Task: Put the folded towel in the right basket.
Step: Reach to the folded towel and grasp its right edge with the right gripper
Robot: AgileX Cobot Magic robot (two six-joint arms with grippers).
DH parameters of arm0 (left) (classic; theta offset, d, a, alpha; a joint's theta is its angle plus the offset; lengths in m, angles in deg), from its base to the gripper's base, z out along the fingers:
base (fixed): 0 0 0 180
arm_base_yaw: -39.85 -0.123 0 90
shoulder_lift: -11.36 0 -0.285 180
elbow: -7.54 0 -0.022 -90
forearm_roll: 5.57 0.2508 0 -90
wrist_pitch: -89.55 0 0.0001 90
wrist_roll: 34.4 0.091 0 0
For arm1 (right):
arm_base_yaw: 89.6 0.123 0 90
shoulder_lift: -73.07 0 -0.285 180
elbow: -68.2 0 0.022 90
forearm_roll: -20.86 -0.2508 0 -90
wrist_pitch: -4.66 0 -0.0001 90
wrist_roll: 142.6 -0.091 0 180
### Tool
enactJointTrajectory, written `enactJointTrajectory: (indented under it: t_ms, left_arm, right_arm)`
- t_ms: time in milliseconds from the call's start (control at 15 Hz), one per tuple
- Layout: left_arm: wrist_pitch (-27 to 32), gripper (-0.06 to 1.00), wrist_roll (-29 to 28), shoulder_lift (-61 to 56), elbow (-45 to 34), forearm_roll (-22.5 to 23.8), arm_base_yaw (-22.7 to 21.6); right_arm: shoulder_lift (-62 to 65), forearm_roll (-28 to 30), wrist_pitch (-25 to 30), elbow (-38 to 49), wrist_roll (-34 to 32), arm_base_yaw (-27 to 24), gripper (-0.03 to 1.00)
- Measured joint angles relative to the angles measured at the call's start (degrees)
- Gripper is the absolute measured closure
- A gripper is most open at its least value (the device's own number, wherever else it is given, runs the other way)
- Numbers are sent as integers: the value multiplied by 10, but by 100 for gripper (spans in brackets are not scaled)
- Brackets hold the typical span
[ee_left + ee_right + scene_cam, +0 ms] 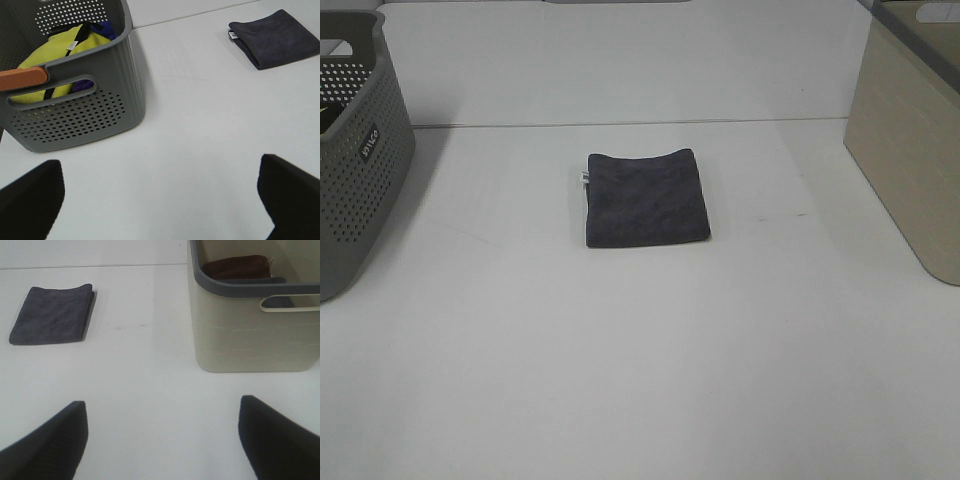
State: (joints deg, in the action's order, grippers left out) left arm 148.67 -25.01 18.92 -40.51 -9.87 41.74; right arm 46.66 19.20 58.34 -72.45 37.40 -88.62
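A folded dark grey towel [646,198] lies flat on the white table near the middle; it also shows in the left wrist view [275,38] and the right wrist view [52,314]. The right basket [912,135] is beige with a grey rim and stands at the table's right edge; in the right wrist view [250,335] it holds a brown cloth [237,266]. My left gripper [160,200] and right gripper [162,440] are open and empty, well short of the towel. Neither arm shows in the exterior high view.
A grey perforated basket [355,150] stands at the left edge; in the left wrist view [75,110] it holds yellow and purple cloths [60,45]. An orange object [22,78] shows at its rim.
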Motion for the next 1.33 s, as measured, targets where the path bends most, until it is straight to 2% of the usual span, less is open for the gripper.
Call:
enactJointTrajectory:
  t_ms: [400,600,733,1067,1133,1333]
  left_arm:
    - [0,-4,0,0,0,0,0]
    - [0,-4,0,0,0,0,0]
    - [0,-4,0,0,0,0,0]
    - [0,-4,0,0,0,0,0]
    - [0,-4,0,0,0,0,0]
    - [0,-4,0,0,0,0,0]
  right_arm:
    - [-261,-46,-14,-136,3,0,20]
    - [-404,-66,-15,-220,34,0,20]
    - [-495,-105,-15,-276,60,0,20]
    - [-672,-260,-5,-392,154,0,20]
    - [-729,-281,-3,-415,173,15,20]
    - [-787,-285,-21,-442,182,57,20]
